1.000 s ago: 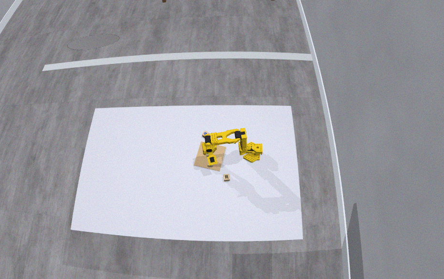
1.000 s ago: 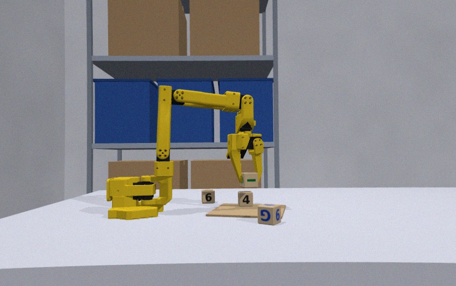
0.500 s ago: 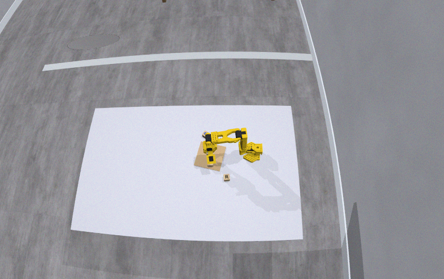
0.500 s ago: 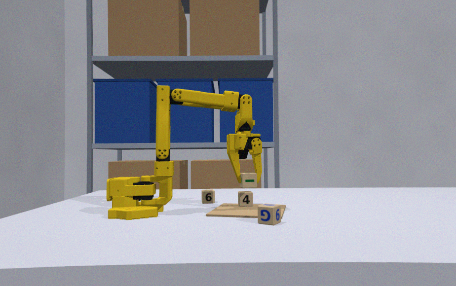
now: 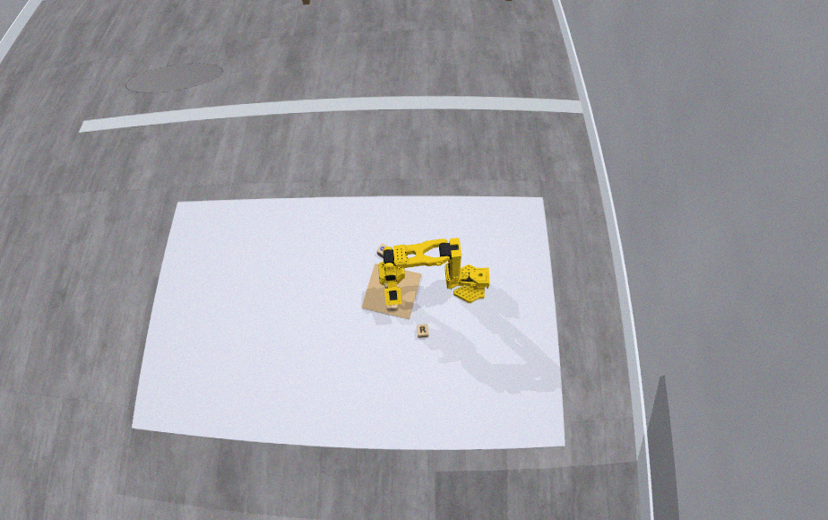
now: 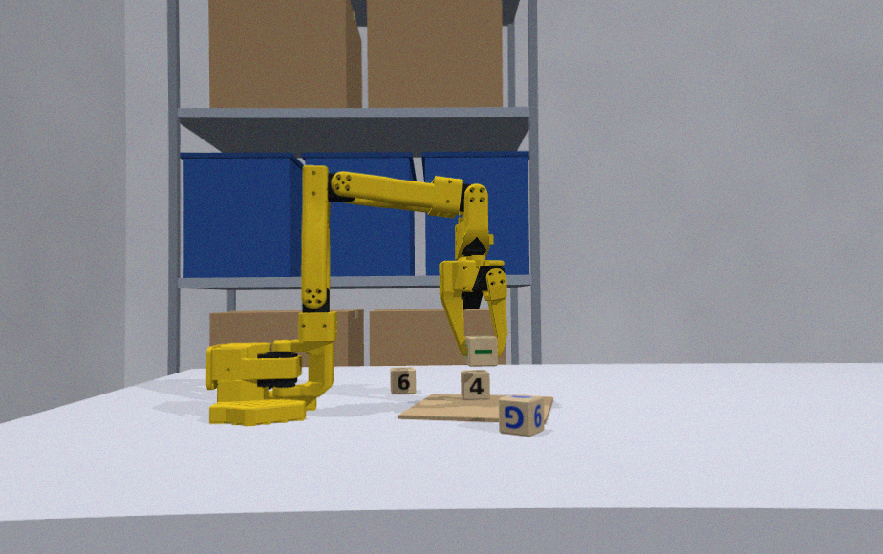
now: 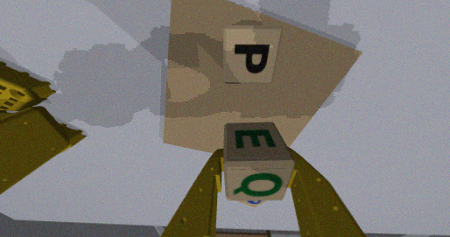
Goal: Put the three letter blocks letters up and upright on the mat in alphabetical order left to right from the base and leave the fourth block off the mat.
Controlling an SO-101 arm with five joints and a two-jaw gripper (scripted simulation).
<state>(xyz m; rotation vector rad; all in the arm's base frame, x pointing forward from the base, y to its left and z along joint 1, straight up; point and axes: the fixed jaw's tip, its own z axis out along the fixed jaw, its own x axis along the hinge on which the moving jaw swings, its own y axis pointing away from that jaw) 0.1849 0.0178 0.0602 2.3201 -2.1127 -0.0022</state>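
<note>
I hold the Q block (image 7: 257, 160) raised above the near edge of the mat (image 7: 306, 84), because it has to come down beside the P block (image 7: 252, 54), which already sits flat on the mat with its letter up. Which face of my block points straight up I cannot tell for sure — the wrist view shows a green Q toward the camera and a green E on the next face. The R block (image 5: 422, 330) lies off the mat on the table (image 5: 262, 361), well apart, so it waits its turn. My gripper (image 7: 256, 182) is clamped on the Q block's two sides, fingers only narrowly apart — touching nothing else.
</note>
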